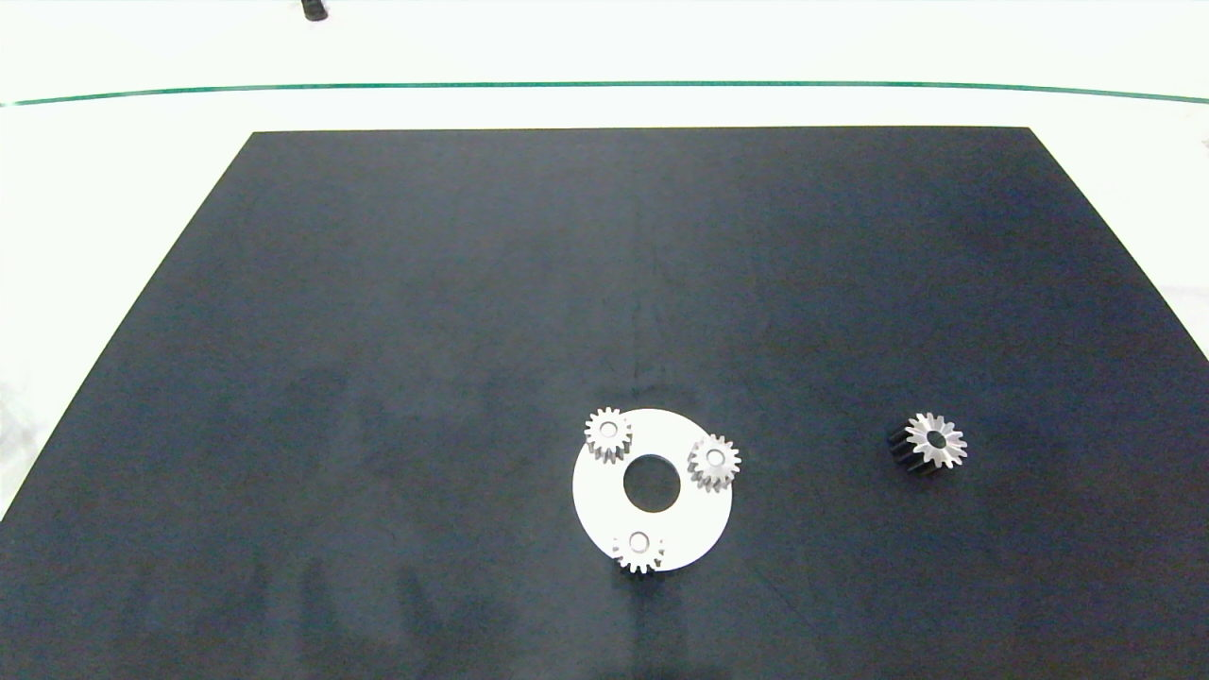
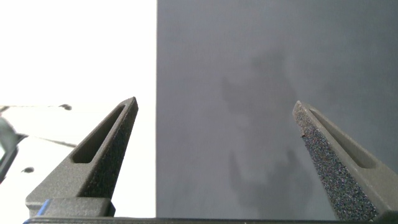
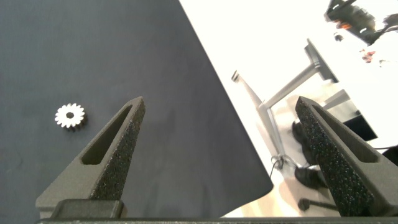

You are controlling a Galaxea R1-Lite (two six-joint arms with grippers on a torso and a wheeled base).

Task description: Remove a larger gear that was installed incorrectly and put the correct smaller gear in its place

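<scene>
Left hand (image 2: 214,121) and right hand (image 3: 219,115), fingers spread wide.

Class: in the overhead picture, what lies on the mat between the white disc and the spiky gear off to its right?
Nothing: the head view shows only bare black mat between the disc and the spiky gear.

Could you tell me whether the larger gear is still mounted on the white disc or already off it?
Off it. The larger gear sits alone on the black mat, apart from the white disc.
</scene>
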